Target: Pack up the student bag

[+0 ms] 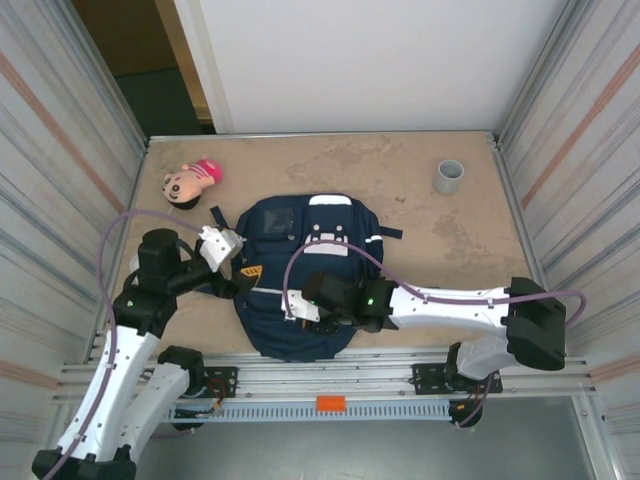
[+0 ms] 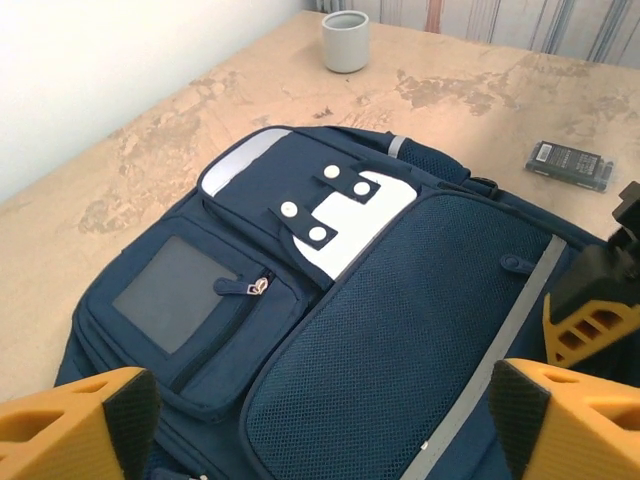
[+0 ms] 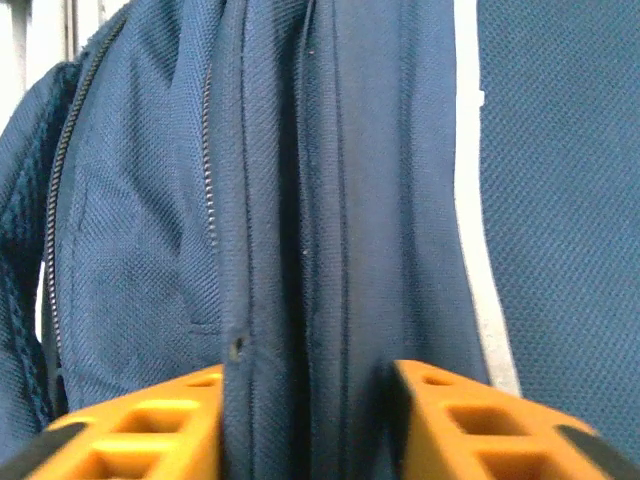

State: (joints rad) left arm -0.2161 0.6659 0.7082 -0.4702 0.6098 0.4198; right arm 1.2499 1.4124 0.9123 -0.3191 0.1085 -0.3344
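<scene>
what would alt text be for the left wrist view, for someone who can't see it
A navy student bag lies flat on a tan table, front up, with the left claw open over its near end. A grey cup and a small dark flat pack sit on the table beyond it.

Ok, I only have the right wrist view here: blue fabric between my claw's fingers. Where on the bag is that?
Observer: From above, your right claw is over the near half of the student bag, about midway across.
Operator: And the other arm?
Observer: The left claw is open, at the bag's left edge.
Operator: Anything loose nearby?
Observer: A doll lies on the table off the bag's far left corner, not touching it.
</scene>
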